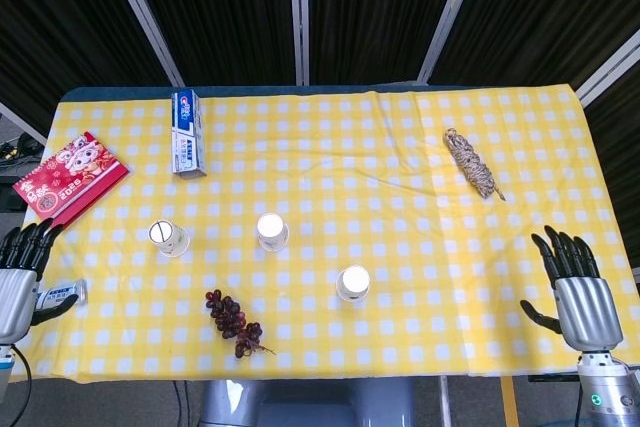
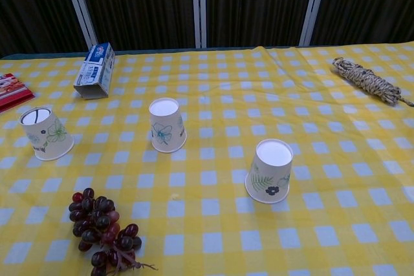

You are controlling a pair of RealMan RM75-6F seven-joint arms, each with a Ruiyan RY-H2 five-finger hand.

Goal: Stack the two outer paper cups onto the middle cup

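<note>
1. Three cups stand upside down on my table (image 1: 420, 147) in the head view, bases up, long axes vertical: left cup (image 1: 167, 237), middle cup (image 1: 271, 231), right cup (image 1: 352, 282). They run in a slanted row, the right cup nearest me.
2. My left hand (image 1: 20, 277) sits at the table's left edge, fingers spread and holding nothing; the left cup lies well apart from it, further in over the cloth.
3. My right hand (image 1: 577, 287) is at the right edge, fingers wide apart, empty; the right cup is well apart from it, toward the centre.
4. Grapes (image 1: 233, 322) lie between the left and right cups, near the front edge. A box (image 1: 187, 131), a red packet (image 1: 70, 177) and a rope bundle (image 1: 473, 164) lie further back.
5. Three cups again in the chest view, all upright on their rims: left cup (image 2: 45, 134), middle cup (image 2: 166, 125), right cup (image 2: 270, 170), none touching. The left cup stands straight.
6. I see neither hand here. Grapes (image 2: 103, 227) sit at front left, box (image 2: 95, 70) and rope bundle (image 2: 367, 80) behind.
</note>
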